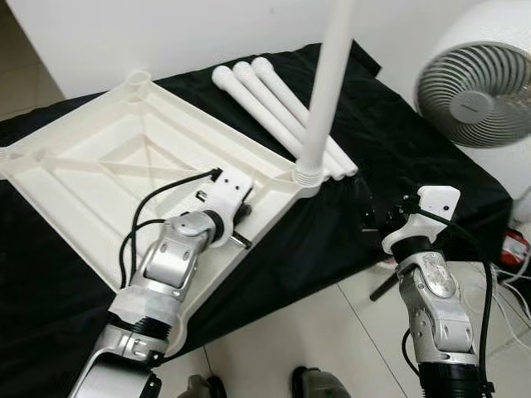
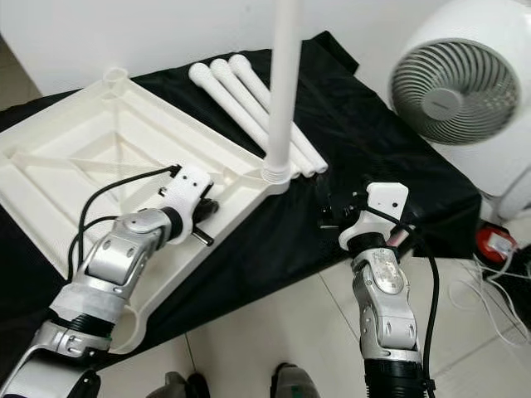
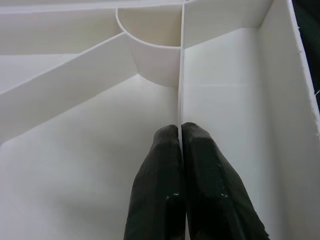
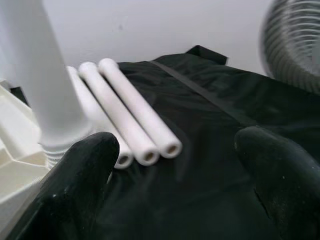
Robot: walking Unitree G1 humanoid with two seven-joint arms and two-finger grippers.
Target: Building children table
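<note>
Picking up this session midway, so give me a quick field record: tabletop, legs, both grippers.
tabletop: white tabletop upside down on black cloth
fitted leg: one leg upright in the near-right corner socket
loose legs: three legs side by side on the cloth
left gripper: left gripper shut on a thin tabletop rib
right gripper: right gripper open, apart from the fitted leg
nearby: fan on the right

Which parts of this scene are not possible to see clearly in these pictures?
- Upright leg: its upper end is cut off by the top edge in the eye views.
- Tabletop: its left corner is cut off by the frame edge.
- Fan: blurred in the right wrist view.
</note>
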